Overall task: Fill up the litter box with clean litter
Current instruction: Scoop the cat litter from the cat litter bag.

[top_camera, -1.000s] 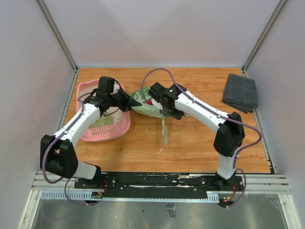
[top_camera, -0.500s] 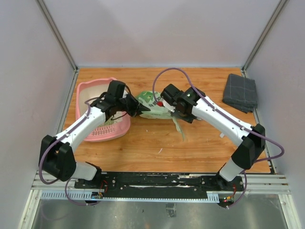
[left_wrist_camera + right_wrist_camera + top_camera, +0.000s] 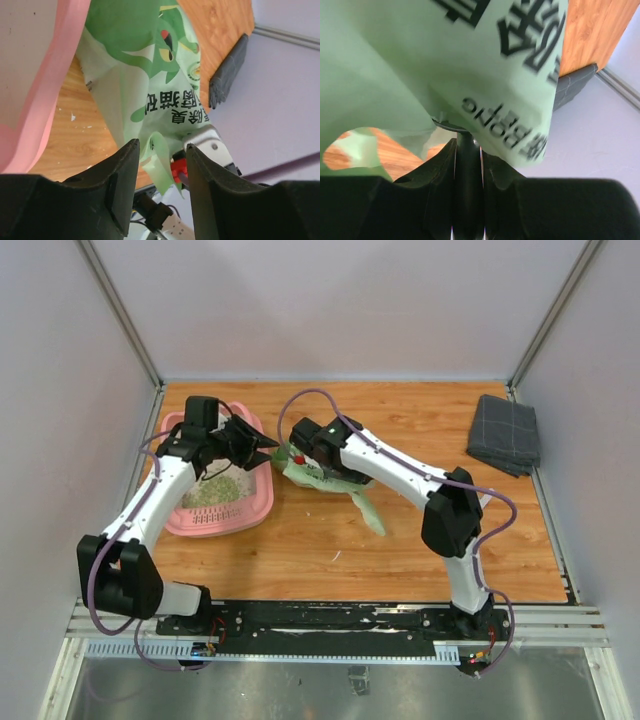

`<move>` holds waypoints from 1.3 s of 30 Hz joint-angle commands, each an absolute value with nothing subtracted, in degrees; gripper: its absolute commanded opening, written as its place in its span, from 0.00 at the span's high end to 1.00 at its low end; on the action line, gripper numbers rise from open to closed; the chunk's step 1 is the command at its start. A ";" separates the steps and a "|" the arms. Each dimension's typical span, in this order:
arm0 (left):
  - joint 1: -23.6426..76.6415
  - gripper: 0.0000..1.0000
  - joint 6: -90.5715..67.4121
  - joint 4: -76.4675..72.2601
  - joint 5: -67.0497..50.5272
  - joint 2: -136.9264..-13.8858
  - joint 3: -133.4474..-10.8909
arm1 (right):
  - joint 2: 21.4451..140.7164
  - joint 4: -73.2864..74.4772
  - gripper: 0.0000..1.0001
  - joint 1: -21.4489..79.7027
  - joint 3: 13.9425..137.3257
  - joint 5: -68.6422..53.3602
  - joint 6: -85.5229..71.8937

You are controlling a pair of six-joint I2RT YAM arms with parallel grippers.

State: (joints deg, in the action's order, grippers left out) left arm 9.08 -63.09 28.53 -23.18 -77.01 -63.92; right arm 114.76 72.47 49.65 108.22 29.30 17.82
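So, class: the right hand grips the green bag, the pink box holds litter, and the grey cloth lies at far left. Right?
No: the grey cloth lies at far right, as the top external view shows; and the right hand grips a black handle, not the bag.

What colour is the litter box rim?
Pink; the litter box shows best in the top external view.

Arms (image 3: 160,498) are white with black joints, purple cables (image 3: 318,391), perhaps red fittings (image 3: 177,170)

Left fingers (image 3: 122,185) stand parted while right fingers (image 3: 440,175) are pinched close.
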 commanded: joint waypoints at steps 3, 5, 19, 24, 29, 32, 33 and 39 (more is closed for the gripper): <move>9.32 0.51 -60.62 30.33 -20.14 -78.76 -64.72 | 122.51 71.91 0.99 51.35 115.98 33.73 21.58; 9.36 0.51 -60.58 30.60 -19.61 -79.80 -64.80 | 123.80 69.02 0.99 52.63 116.27 33.11 23.60; 9.38 0.55 -59.01 29.35 -18.69 -86.62 -67.59 | 110.08 41.42 0.99 54.00 92.88 19.11 28.13; 9.40 0.55 -59.02 29.18 -18.48 -87.17 -67.63 | 106.15 33.26 0.99 53.07 88.39 12.37 25.92; 9.40 0.55 -58.89 29.23 -18.37 -87.44 -67.33 | 103.23 26.12 0.99 51.42 83.32 6.77 24.00; 9.40 0.55 -58.62 29.18 -18.42 -87.63 -67.41 | 102.02 22.87 0.99 49.51 81.10 2.32 22.25; 9.40 0.55 -58.70 29.19 -18.42 -87.63 -67.46 | 101.54 21.50 0.99 48.83 80.22 0.97 21.57; 9.49 0.55 -58.30 29.22 -18.91 -88.06 -68.03 | 97.57 11.78 0.99 46.09 72.31 -3.76 18.44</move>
State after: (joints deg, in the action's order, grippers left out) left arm 9.19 -59.33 29.80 -18.70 -87.26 -66.32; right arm 100.38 23.70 46.85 76.34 4.60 21.85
